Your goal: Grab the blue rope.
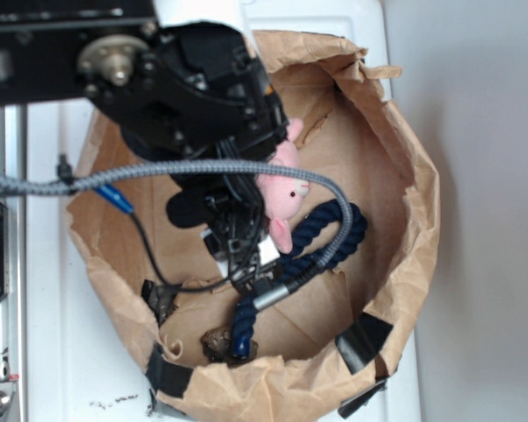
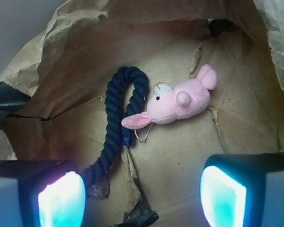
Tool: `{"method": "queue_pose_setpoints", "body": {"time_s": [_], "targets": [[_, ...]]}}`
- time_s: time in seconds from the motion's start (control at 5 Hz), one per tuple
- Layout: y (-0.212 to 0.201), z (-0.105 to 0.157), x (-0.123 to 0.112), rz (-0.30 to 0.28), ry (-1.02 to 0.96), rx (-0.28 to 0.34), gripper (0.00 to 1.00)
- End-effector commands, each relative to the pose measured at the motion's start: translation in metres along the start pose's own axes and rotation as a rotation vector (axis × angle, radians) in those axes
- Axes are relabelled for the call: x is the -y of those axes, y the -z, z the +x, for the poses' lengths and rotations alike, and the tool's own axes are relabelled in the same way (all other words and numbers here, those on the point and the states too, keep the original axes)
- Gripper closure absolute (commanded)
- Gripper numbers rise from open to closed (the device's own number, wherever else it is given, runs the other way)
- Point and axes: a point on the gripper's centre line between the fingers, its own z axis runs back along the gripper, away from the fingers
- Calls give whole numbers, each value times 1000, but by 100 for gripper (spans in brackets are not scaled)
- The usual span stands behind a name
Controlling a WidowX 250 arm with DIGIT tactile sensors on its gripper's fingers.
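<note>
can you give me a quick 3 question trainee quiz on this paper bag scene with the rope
1. True or false: the blue rope lies straight, with no bend.
2. Multiple choice: the ear of the pink plush lies over which thing? A) the blue rope B) the gripper's fingers C) the rim of the paper bag
3. Fill in: in the wrist view the gripper is ____, with nothing between its fingers.

Key
1. False; it bends in a hook.
2. A
3. open
</note>
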Motion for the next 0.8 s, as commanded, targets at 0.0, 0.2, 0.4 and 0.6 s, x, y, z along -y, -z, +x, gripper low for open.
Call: {"method": "queue_pose_setpoints", "body": {"time_s": [0.0,0.2,0.4,0.6], "targets": [[-7,6,-2,-7,-8,32,0],[9,-7,-4,-26,16,18,0],[27,-3,12,4,15,-9,0],[46,-2,23,33,11,-2,0]]}}
